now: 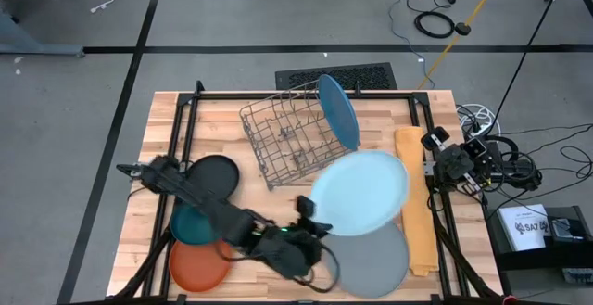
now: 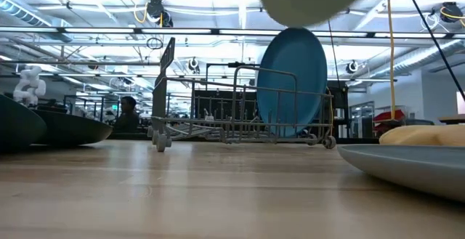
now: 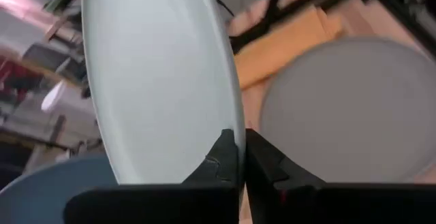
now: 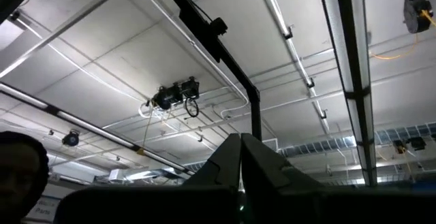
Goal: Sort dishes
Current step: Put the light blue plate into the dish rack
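Left hand point(image 1: 309, 214) clamped on near rim of light blue plate point(image 1: 359, 192), plate lifted off counter point(image 1: 232, 120) and tilted. Grey plate point(image 1: 371, 257) flat just beside hand, under the raised plate's edge. Mid blue plate point(image 1: 337, 110) upright in wire rack point(image 1: 285, 138) beyond hand. Black plate point(image 1: 213, 177), teal plate point(image 1: 195, 225), orange plate point(image 1: 198, 264) behind hand along arm. Right hand point(image 4: 241, 149) closed, empty, parked at counter edge past yellow cloth point(image 1: 417, 203).

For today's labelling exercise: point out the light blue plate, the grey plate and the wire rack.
light blue plate point(image 1: 361, 192): high view, middle of its face.
grey plate point(image 1: 375, 260): high view, bare part below the light blue plate.
wire rack point(image 1: 278, 129): high view, its wire floor.
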You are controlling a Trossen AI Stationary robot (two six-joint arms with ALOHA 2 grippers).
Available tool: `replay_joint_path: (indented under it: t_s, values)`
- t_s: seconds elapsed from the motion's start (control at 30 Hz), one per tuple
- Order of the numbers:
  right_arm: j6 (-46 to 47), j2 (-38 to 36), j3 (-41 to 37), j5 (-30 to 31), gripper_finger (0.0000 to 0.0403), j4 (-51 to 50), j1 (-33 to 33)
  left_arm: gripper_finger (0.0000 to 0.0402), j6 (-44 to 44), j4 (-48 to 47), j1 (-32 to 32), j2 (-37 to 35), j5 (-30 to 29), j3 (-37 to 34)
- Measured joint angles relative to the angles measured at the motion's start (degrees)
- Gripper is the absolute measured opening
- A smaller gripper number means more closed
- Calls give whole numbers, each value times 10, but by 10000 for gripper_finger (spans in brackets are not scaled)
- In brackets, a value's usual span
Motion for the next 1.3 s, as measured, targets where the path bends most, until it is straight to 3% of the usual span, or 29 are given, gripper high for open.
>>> replay_joint_path:
  t_s: [0.13,0.3,0.53,0.67,0.83,0.93,1.13,1.3]
  values:
    - [0,0,0,-3,6,0,0,0,-132,-73,-11,-59,-28,0]
    - [-1,0,0,-3,6,-7,0,0,-298,-49,8,-92,-107,-5]
    - [-6,0,0,-2,6,-12,0,0,-455,-40,64,-84,-114,-17]
    - [0,0,0,-1,6,-11,0,0,-474,-34,78,-84,-163,-30]
    - [2,0,0,1,6,-5,0,0,-472,19,97,-84,-172,-33]
    - [1,0,0,1,6,-5,0,0,-432,122,98,-85,-153,-65]
    - [2,0,0,2,6,-5,0,0,-334,424,108,-85,-60,-170]
    - [14,0,0,2,6,10,0,0,-337,531,130,-109,-54,-251]
